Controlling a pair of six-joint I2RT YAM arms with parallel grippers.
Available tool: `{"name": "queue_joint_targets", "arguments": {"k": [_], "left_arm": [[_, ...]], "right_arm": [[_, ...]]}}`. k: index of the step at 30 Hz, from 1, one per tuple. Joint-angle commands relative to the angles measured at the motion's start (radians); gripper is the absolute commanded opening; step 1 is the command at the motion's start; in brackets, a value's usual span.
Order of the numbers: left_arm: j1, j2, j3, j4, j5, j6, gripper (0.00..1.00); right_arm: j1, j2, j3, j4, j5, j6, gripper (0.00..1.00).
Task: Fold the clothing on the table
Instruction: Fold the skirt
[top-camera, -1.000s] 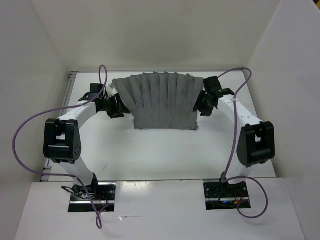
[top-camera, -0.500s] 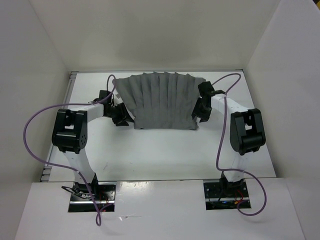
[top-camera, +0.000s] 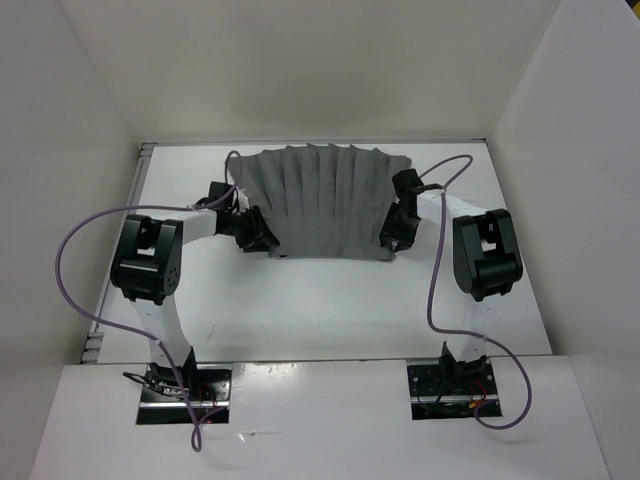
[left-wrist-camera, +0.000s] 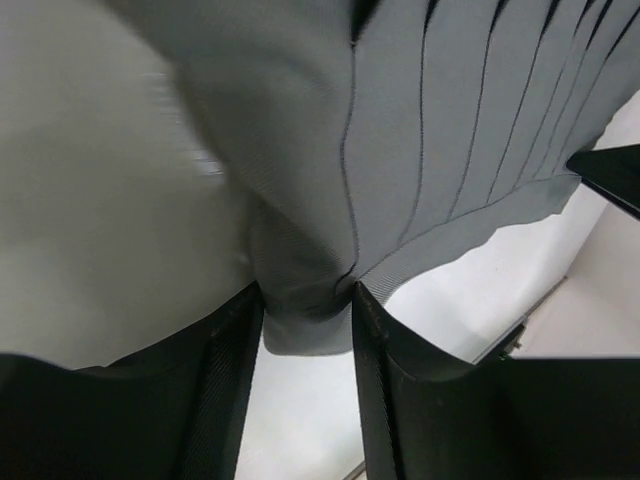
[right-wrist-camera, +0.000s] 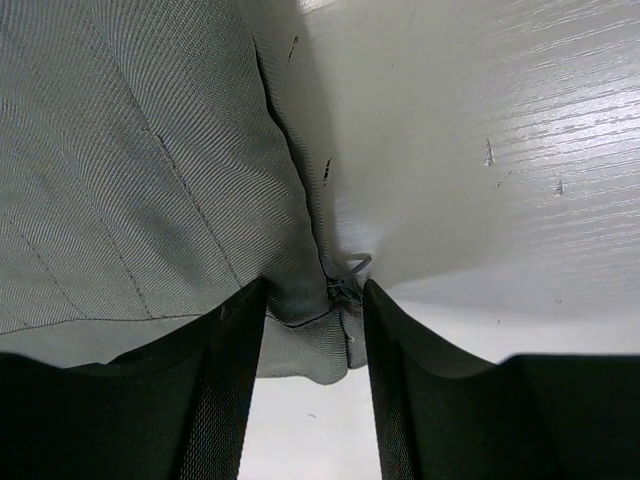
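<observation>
I see the left gripper (left-wrist-camera: 305, 305) and the right gripper (right-wrist-camera: 315, 300) each open around a near corner of the clothing (top-camera: 325, 200), by the far edge of the table (top-camera: 320, 305).

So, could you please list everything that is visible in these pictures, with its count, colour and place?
the clothing: one, mid-grey with pleat-like creases, far middle of the table.
the table: one, white, under everything.
walls: three, white, at the left, far and right sides of the table.
cables: two, purple, one looping beside each arm.
left arm: one, white and black, left side, reaching to the garment.
right arm: one, white and black, right side, reaching to the garment.
left gripper: one, black, open around the near left corner of the garment.
right gripper: one, black, open around the near right corner of the garment.
</observation>
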Motion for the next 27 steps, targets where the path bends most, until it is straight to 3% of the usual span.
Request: {"name": "queue_joint_targets", "arguments": {"k": [1,7,8,12,22,25,27], "left_arm": [[-0.032,0.058,-0.009,-0.009,-0.028,-0.008,0.48],[-0.097,0.119,0.001,0.025,-0.008,-0.035,0.31],[-0.111,0.119,0.001,0.025,-0.008,-0.035,0.21],[-0.111,0.119,0.015,0.014,-0.042,-0.035,0.0],[-0.012,0.158,0.383,-0.193,-0.063,0.071,0.0],[-0.012,0.11,0.309,-0.175,-0.034,0.071,0.0],[-0.012,0.04,0.18,-0.141,0.024,0.047,0.0]], "right_arm": [[-0.004,0.009,-0.013,0.035,-0.01,-0.012,0.49],[-0.004,0.018,-0.022,0.047,-0.045,-0.012,0.41],[-0.004,0.03,-0.022,0.047,-0.046,-0.012,0.39],[-0.004,0.031,-0.047,0.047,-0.064,0.01,0.0],[-0.089,-0.025,0.199,-0.033,-0.006,-0.025,0.0],[-0.089,-0.061,0.148,-0.042,-0.029,-0.025,0.0],[-0.089,-0.116,0.053,-0.042,-0.067,-0.015,0.0]]}}
